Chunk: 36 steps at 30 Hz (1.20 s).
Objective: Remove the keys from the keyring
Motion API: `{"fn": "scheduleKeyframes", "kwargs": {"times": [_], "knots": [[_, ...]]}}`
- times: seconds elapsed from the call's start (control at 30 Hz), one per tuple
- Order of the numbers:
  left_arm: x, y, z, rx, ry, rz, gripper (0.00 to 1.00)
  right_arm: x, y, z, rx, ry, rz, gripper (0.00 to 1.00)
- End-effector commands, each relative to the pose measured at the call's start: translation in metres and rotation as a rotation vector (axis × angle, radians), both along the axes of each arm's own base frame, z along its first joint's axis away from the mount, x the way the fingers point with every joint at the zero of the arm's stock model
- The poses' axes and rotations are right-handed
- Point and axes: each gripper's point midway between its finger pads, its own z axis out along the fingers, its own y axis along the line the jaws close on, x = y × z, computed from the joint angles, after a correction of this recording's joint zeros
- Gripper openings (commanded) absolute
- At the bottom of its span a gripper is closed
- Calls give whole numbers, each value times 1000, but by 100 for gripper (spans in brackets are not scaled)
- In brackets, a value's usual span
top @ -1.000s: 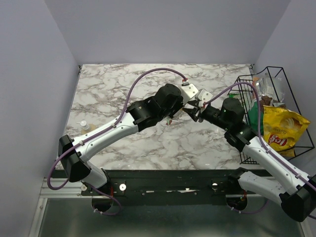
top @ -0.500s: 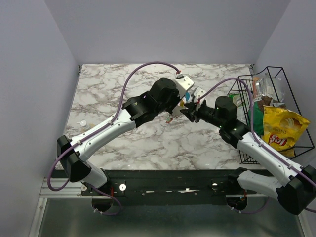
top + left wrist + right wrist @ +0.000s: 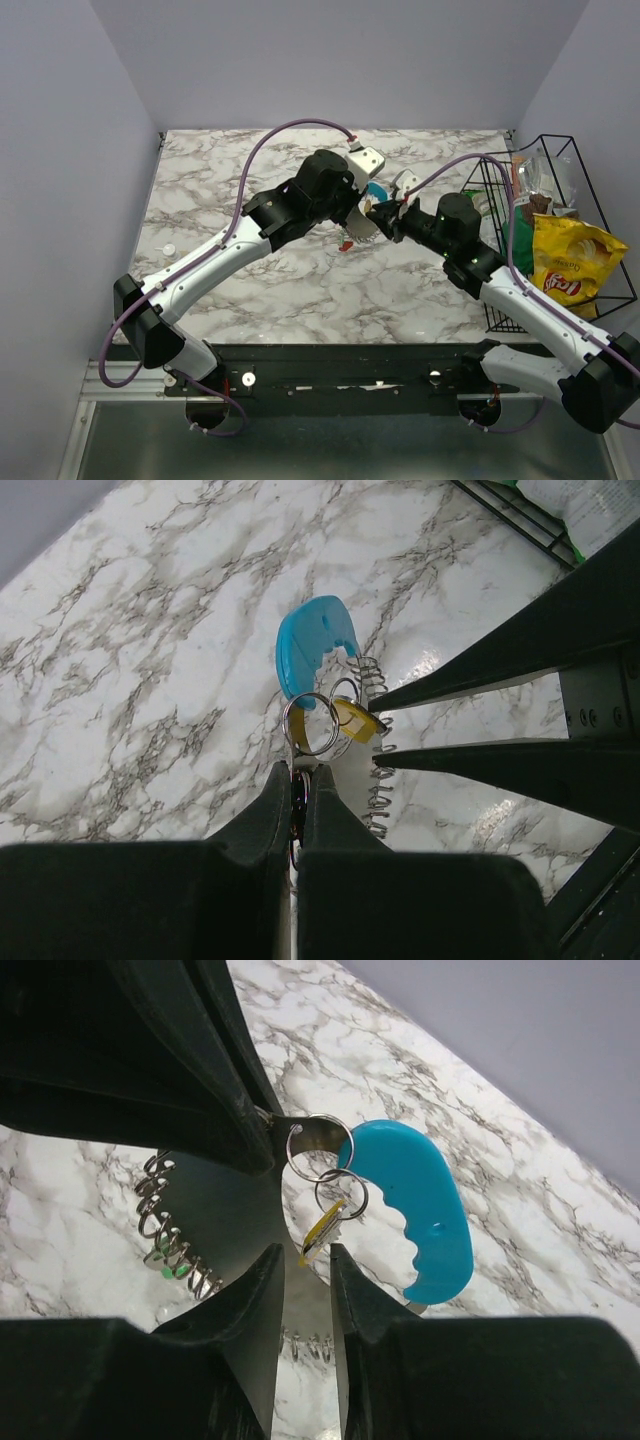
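My left gripper (image 3: 297, 777) is shut on the keyring, pinching it just below a metal split ring (image 3: 312, 723) and holding it above the table. The keyring shows a bright blue part (image 3: 312, 645) and a wire coil (image 3: 378, 755). A yellow key (image 3: 322, 1228) hangs from a small ring (image 3: 342, 1195) next to the blue part (image 3: 415, 1205). My right gripper (image 3: 305, 1255) is open, its tips on either side of the yellow key's lower end. A green key (image 3: 170, 1260) sits on the coil. A red key (image 3: 346, 243) hangs under the left gripper (image 3: 362, 222).
A black wire basket (image 3: 560, 300) stands at the table's right edge with a yellow chips bag (image 3: 570, 265) and other packets in it. A small white object (image 3: 168, 247) lies near the table's left edge. The marble tabletop (image 3: 250, 170) lies below both grippers.
My left gripper has turned a little with the keyring; the blue part now shows from above. My right gripper has edged leftward and stays close.
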Motion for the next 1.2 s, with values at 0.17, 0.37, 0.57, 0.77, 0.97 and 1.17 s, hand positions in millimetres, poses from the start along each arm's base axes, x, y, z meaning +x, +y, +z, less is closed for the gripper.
{"fn": "scheduleKeyframes", "kwargs": {"times": [0.17, 0.37, 0.57, 0.77, 0.97, 1.17], "knots": [[-8, -10, 23, -108, 4, -42, 0, 14, -1, 29, 53, -74, -49, 27], [-9, -13, 24, -119, 20, -59, 0, 17, 0, 30, 51, -76, -52, 12], [-8, -7, 20, -112, 11, -64, 0, 14, -8, 36, 20, -109, -73, 1], [-15, 0, 9, -73, -17, -128, 0, 9, -29, 60, -57, -170, -122, 1], [-47, -15, 4, -111, 35, -333, 0, 2, -31, 75, -97, -198, -98, 1], [-92, -28, 14, -182, 95, -588, 0, 0, -34, 84, -138, -226, -87, 1]]}}
